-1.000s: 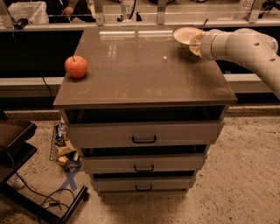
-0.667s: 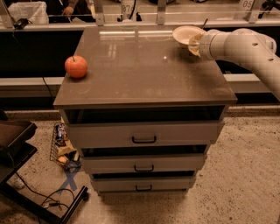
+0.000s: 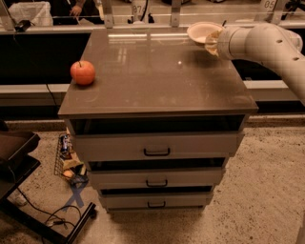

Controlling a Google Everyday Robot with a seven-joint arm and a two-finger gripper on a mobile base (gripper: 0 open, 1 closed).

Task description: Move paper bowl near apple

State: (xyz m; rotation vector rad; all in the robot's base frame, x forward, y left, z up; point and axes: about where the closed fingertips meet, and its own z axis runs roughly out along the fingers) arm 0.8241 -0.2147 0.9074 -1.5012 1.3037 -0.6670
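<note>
The paper bowl [image 3: 202, 31] is off-white and shallow, at the far right corner of the brown cabinet top [image 3: 152, 81]. My gripper [image 3: 213, 43] is at the end of the white arm that comes in from the right, right against the bowl's right rim. The arm's wrist hides how the gripper meets the bowl. The red-orange apple [image 3: 82, 72] stands upright near the left edge of the top, far from the bowl and the gripper.
The cabinet has three drawers with dark handles [image 3: 157, 152] below the top. A rail with posts [image 3: 174, 13] runs behind it. A dark cart [image 3: 19, 157] and a wire rack of snacks [image 3: 66, 159] stand on the floor at the left.
The bowl and the gripper beside it have shifted slightly upward in view. The apple has not moved.
</note>
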